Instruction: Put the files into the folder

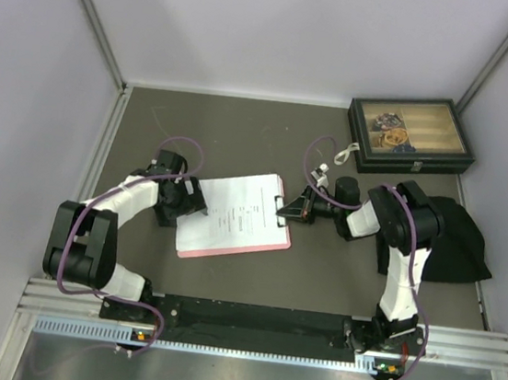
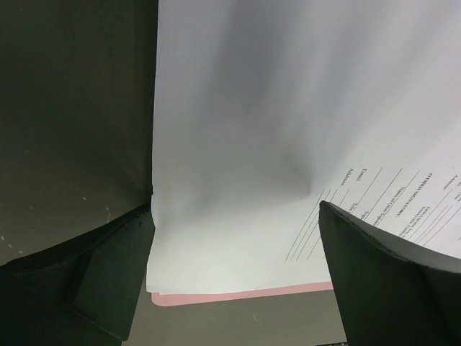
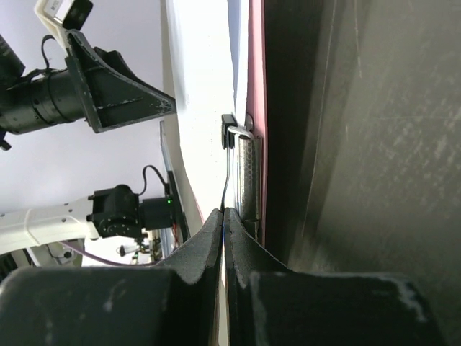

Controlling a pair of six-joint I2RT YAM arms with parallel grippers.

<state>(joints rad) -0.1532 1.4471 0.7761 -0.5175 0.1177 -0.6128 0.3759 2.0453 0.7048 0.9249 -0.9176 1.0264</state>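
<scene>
Since the pink folder (image 1: pixel 228 250) mid-table already carries the files (image 1: pixel 232 213), the job looks nearly done; securing them under the clip (image 3: pixel 247 169) is what remains. Only 1 sheet shows from above, and the 2nd is probably beneath it. The right gripper (image 3: pixel 225 220) is pressed together, seemingly pinching the clip's metal lever. The left gripper (image 2: pixel 236 213) is spread over the opposite end.

Files (image 1: pixel 232 213) hide most of the folder (image 1: pixel 228 251) (print unreadably small)

print on the sheet (image 2: pixel 238 144) cannot be read.
</scene>
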